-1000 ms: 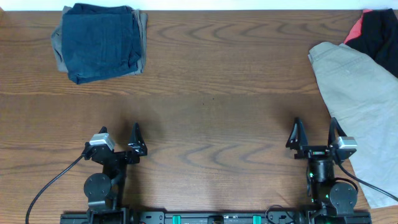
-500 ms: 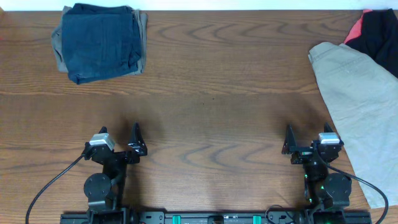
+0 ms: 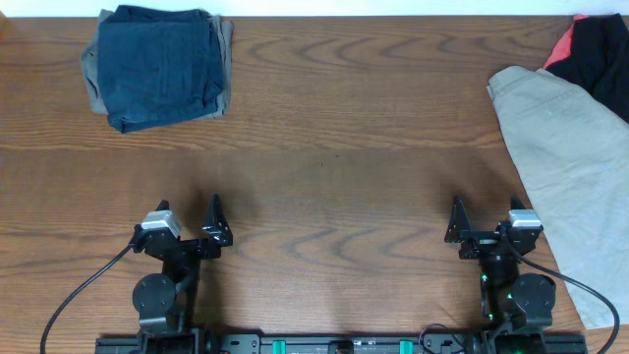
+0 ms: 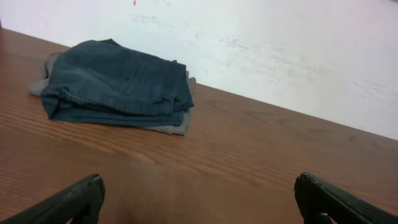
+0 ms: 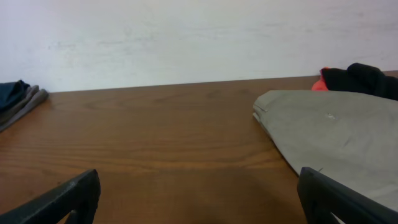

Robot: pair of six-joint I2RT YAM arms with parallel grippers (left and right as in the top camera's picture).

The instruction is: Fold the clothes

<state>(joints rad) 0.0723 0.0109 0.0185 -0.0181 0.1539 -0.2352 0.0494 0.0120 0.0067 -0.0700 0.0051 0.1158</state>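
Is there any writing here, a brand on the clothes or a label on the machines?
None: no text can be read in any view.
The folded dark blue denim garment, the spread beige trousers and the black and red garment show no label or print.
The left gripper and right gripper carry no legible marking.

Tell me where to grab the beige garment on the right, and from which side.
Probably best: grip the beige garment at its far-left corner, coming from the left with the open right pincer. That corner lies flat against bare wood, while the black cloth sits at the far right edge.
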